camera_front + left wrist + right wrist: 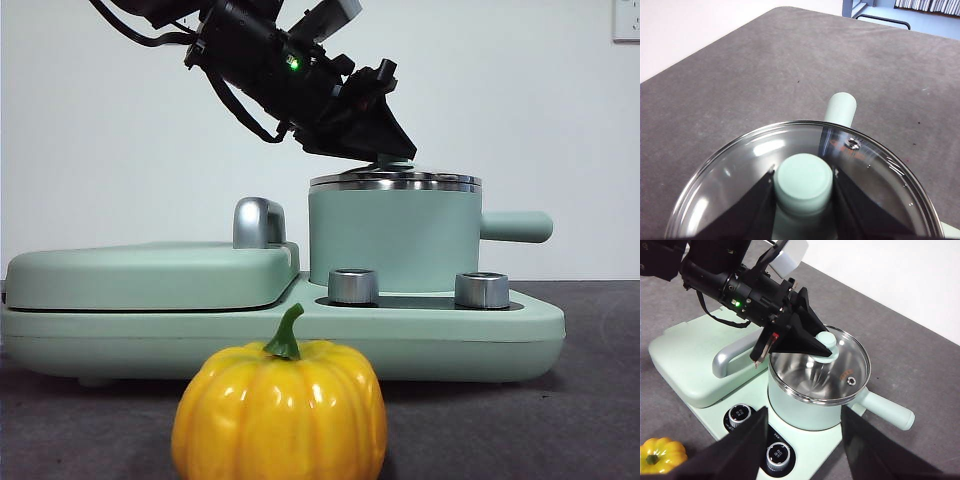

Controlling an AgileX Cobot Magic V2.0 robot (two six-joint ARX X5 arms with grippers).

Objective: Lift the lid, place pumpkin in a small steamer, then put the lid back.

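My left gripper (803,186) pinches the knob of the lid (841,367) atop the small steamer (395,245); a crooked lift could let it slip from my jaws.

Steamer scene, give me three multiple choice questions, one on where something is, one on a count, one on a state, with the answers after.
1. Where is the pumpkin?
A. on the table in front of the base appliance
B. inside the small steamer
C. held by a gripper

2. How many silver knobs show on the base appliance's front?
A. one
B. two
C. four

3. What is the left gripper doing?
A. hanging open far from the pot
B. gripping the pumpkin's stem
C. closed on the lid by its mint knob

Answers: 1 A, the front view shows it standing on the table before the appliance. 2 B, two knobs sit below the pot. 3 C, the left wrist view shows both jaws against the knob, with the lid on the steamer.
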